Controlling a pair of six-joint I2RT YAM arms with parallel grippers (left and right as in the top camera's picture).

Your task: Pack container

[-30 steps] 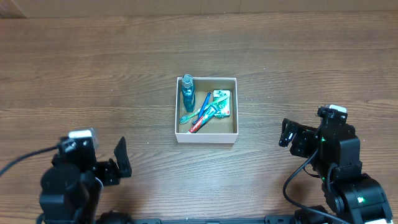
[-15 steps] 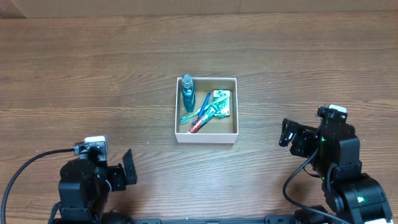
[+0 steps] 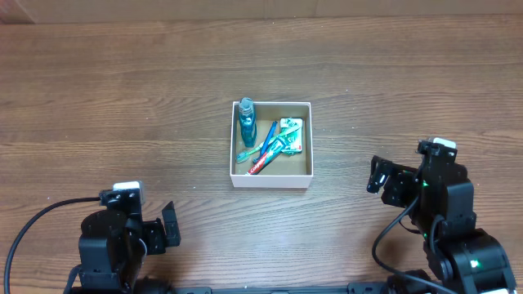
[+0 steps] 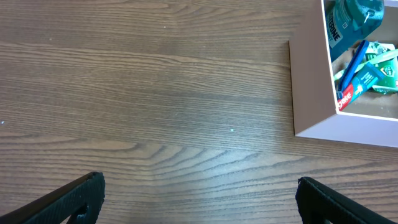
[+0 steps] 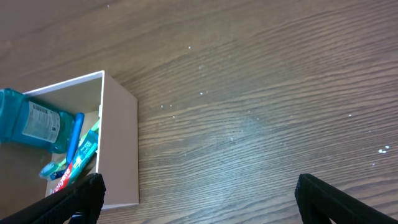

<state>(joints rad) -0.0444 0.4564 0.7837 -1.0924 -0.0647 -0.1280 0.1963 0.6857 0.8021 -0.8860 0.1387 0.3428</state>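
The container (image 3: 235, 171) is a small square white-walled cardboard box with a brown inside, at the table's middle. In it lie a blue mouthwash bottle (image 3: 246, 121), a toothbrush and toothpaste tube (image 3: 265, 151) and a small green packet (image 3: 292, 135). It shows at the top right of the left wrist view (image 4: 311, 93) and at the left of the right wrist view (image 5: 119, 149). My left gripper (image 3: 167, 225) is open and empty near the front left edge. My right gripper (image 3: 377, 175) is open and empty, to the right of the box.
Brown wood-grain table (image 3: 122, 98) all round the box. A cardboard edge runs along the far side (image 3: 163, 8). A black cable (image 3: 33, 220) loops by the left arm's base.
My left arm has drawn back toward the front edge, away from the box. The right arm and the box's contents have not moved.
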